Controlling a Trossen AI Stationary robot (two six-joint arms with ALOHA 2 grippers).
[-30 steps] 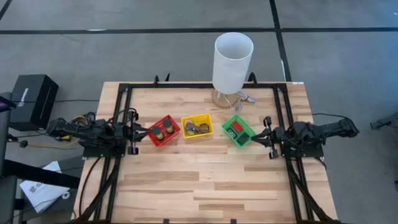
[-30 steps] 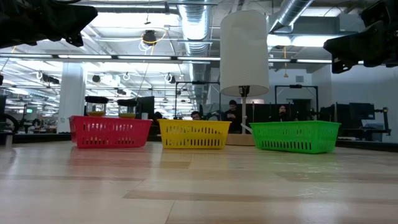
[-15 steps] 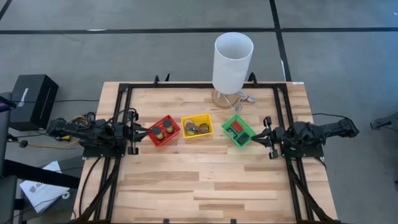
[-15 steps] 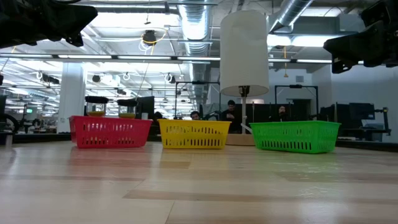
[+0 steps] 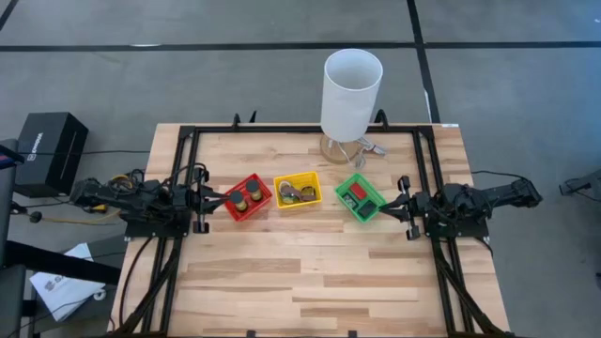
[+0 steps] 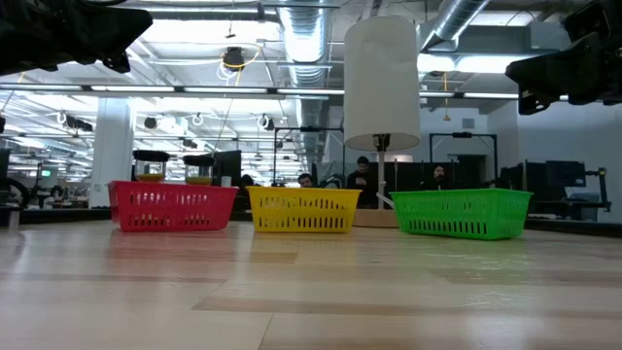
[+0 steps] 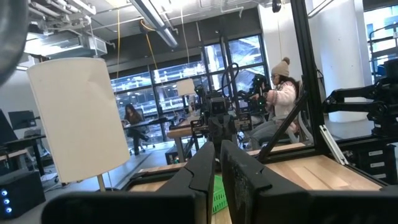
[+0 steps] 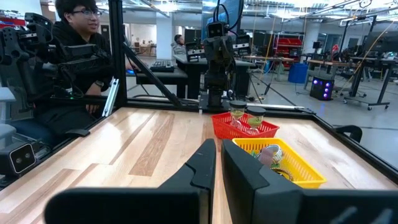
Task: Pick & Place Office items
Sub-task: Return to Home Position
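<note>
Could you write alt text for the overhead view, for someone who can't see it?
A red basket, yellow basket and green basket, holding small items, sit in a row on a wooden table, a tall white cylinder behind them. The left end effector points at the red one, the right end effector at the green one.

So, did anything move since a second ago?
Nothing visibly changed. The left gripper and the right gripper stay parked at the table's two sides. The red basket, yellow basket and green basket sit in the same row as before.
</note>
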